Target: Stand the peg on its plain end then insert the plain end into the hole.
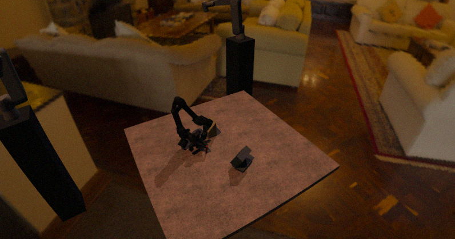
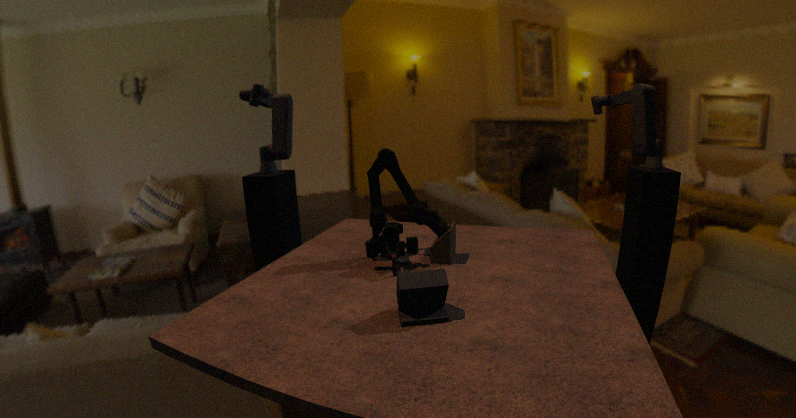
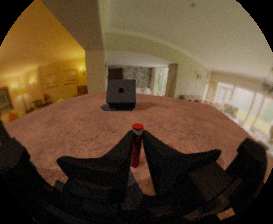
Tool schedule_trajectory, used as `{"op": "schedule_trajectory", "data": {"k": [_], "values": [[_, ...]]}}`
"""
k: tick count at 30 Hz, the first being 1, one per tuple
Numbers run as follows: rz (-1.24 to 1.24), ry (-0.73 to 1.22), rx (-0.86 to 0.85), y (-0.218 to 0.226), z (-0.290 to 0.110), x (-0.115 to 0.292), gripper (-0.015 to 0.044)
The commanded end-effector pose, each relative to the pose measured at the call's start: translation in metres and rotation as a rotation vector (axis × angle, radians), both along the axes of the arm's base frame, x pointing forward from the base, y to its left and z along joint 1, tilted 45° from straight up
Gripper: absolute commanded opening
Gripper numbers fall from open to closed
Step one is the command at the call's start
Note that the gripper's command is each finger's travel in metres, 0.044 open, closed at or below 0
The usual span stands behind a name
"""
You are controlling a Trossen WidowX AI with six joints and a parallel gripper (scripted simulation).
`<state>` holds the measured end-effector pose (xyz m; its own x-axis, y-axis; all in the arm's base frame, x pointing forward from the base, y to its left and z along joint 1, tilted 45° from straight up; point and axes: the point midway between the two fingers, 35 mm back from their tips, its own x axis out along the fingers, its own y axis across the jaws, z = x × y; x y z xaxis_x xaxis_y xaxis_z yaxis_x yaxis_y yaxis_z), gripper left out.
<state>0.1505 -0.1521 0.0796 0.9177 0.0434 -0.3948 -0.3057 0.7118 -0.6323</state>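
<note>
The red peg (image 1: 206,148) (image 3: 135,154) stands about upright, its white band near the top end just under a red cap in the wrist view. My gripper (image 1: 205,147) (image 3: 137,132) is shut on the peg's upper part, just below the band. In the exterior view the peg is small and dark among the fingers. I cannot tell whether its lower end touches the table (image 1: 274,132) (image 2: 518,315). The dark sloped panel (image 1: 240,156) (image 2: 422,297) (image 3: 128,99) stands on a flat base ahead of the gripper. Its hole (image 3: 121,90) faces the wrist camera and is empty.
A dark grey upright board (image 1: 211,130) (image 2: 443,247) on a grey foot stands beside the arm, close to its links. Two black pedestals (image 1: 240,65) (image 2: 271,214) with grey arms stand beyond the table edges.
</note>
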Motion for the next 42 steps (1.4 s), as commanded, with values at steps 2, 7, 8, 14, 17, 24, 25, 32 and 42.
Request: {"op": "schedule_trajectory", "data": {"k": [2, 7, 8, 14, 17, 24, 25, 32, 42], "values": [[0.0, 0.0, 0.0, -0.0012, -0.0011, -0.0017, 0.0049], [0.001, -0.003, 0.001, 0.0003, -0.0003, -0.0004, 0.013], [0.001, -0.003, 0.001, 0.0003, -0.0003, -0.0004, 0.013], [0.001, -0.003, 0.001, 0.0003, -0.0003, -0.0004, 0.013], [0.001, -0.003, 0.001, 0.0003, -0.0003, -0.0004, 0.013], [0.001, -0.003, 0.001, 0.0003, -0.0003, -0.0004, 0.013], [0.001, -0.003, 0.001, 0.0003, -0.0003, -0.0004, 0.013], [0.001, -0.003, 0.001, 0.0003, -0.0003, -0.0004, 0.013], [0.001, -0.003, 0.001, 0.0003, -0.0003, -0.0004, 0.013]]}}
